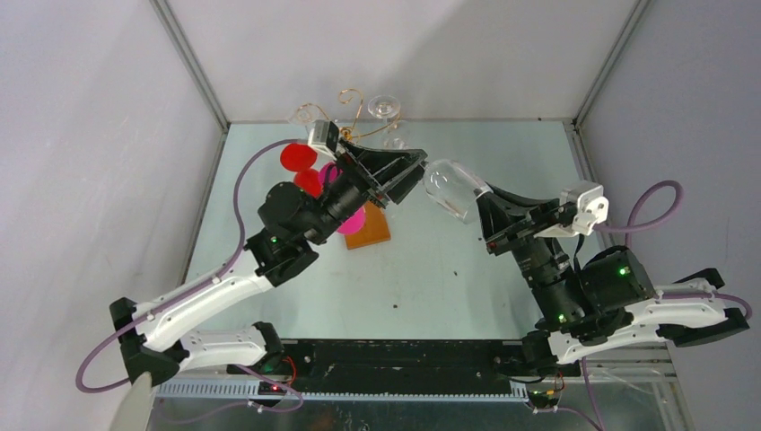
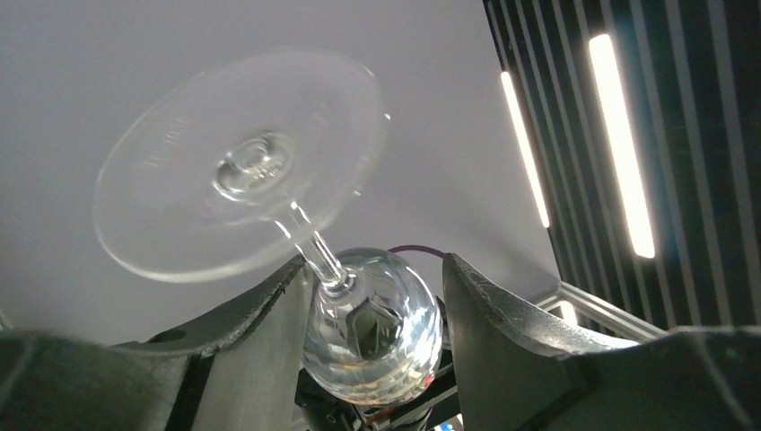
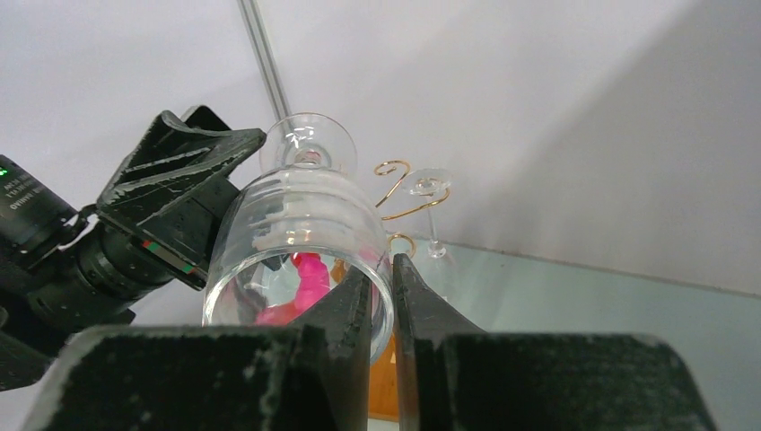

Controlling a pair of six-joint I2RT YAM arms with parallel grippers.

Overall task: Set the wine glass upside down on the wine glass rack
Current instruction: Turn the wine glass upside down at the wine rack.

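Above the middle of the pale green table (image 1: pixel 467 278), well off its surface: clear stemmed wine glass (image 1: pixel 453 190), tilted, foot toward the left arm. Pinched at the bowl's rim by the right gripper (image 3: pixel 392 269), jaws nearly closed, one finger inside, one outside. Straddled at the stem by the left gripper (image 2: pixel 372 265), jaws spread wide, clamped on nothing. Toward the far edge: gold wire wine glass rack (image 1: pixel 354 99) on brown wooden base, second clear glass (image 1: pixel 384 106) hanging upside down from it.

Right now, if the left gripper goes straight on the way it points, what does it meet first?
The wine glass: its bowl sits between the left gripper's open jaws; depth unclear.
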